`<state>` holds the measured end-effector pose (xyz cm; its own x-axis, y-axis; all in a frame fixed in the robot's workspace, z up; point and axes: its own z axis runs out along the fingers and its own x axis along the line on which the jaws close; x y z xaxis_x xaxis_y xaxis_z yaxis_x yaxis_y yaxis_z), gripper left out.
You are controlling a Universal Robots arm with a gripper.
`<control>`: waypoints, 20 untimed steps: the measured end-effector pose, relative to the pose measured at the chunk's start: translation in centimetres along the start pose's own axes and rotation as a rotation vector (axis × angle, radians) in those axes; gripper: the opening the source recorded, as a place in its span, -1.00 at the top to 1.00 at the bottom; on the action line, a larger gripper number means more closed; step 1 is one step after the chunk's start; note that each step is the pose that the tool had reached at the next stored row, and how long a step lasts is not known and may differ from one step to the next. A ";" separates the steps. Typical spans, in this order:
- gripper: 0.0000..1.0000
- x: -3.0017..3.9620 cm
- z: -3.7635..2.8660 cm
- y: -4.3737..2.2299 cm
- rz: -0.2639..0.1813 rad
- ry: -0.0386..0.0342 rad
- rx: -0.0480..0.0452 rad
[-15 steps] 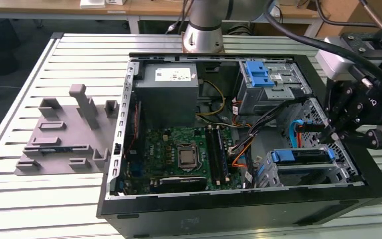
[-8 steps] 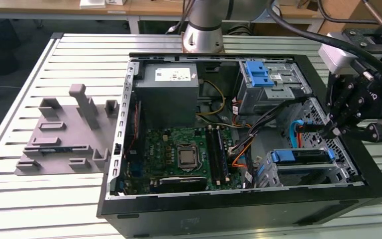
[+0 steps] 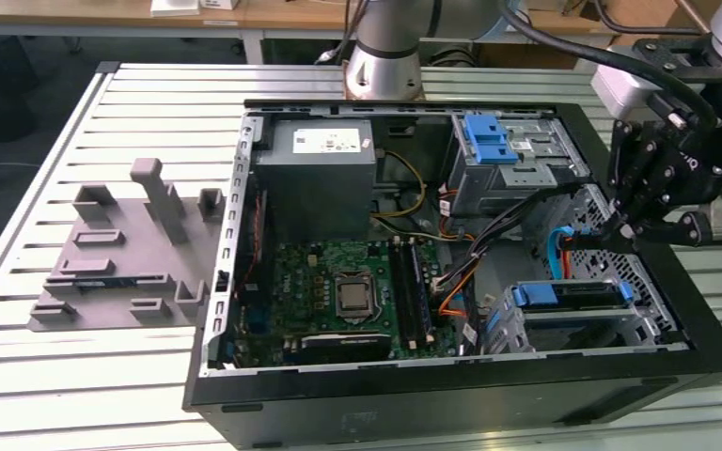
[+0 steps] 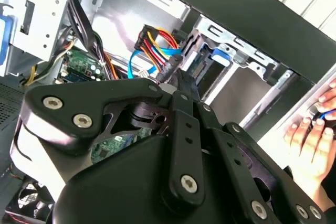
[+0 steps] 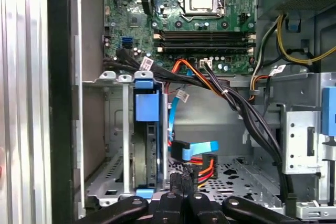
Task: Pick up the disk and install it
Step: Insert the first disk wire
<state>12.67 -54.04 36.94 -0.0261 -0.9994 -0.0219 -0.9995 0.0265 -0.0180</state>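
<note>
The open computer case [image 3: 462, 404] lies on its side on the slatted bench [image 3: 86, 376], with the motherboard [image 3: 336, 291] facing up. The grey power-supply box [image 3: 317, 160] occupies the far corner of the case next to the arm base [image 3: 386, 56]. A metal drive bay with a blue latch [image 3: 493, 141] sits at the far end, toward the exterior view's right. A grey fixture plate [image 3: 123, 272] lies on the bench outside the case, on the exterior view's left.

The disk [image 3: 571, 296] [image 5: 146, 129] [image 4: 218, 59] is seated in the drive cage [image 3: 643, 324] in the near corner of the case, at the exterior view's right. It stands on edge between the cage walls. Its blue bracket handle is at the open end of the cage, facing the motherboard.

The gripper [image 3: 622, 230] [image 4: 176, 74] [image 5: 181, 182] hangs inside the case, between the drive bay and the drive cage. The jaws are together, with nothing seen between them. The tips are just beside the disk and apart from it. They are close to a bundle of red, orange and blue cables [image 5: 197, 163] that lies between the cage and the drive bay.

In the second wrist view, a person's hand [image 4: 310, 140] rests outside the case wall nearest the cage.
</note>
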 end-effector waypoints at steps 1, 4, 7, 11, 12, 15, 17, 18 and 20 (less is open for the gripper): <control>0.79 -0.01 0.01 0.00 0.000 -0.0002 0.0000; 0.79 -0.01 0.01 0.00 0.000 -0.0002 0.0000; 0.79 -0.15 0.02 0.02 0.000 0.0045 0.0008; 0.77 -0.44 0.16 0.07 0.000 0.0112 0.0046; 0.65 -0.60 0.24 0.09 0.000 0.0150 0.0049; 0.62 -0.99 0.43 0.10 0.000 0.0219 0.0065; 0.51 -1.08 0.54 0.14 0.000 0.0273 0.0092; 0.51 -1.14 0.60 0.15 -0.001 0.0301 0.0105; 0.51 -1.28 0.71 0.19 -0.001 0.0330 0.0124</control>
<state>12.52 -52.74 36.26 -0.0262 -0.9996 0.0111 -0.9992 0.0259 -0.0304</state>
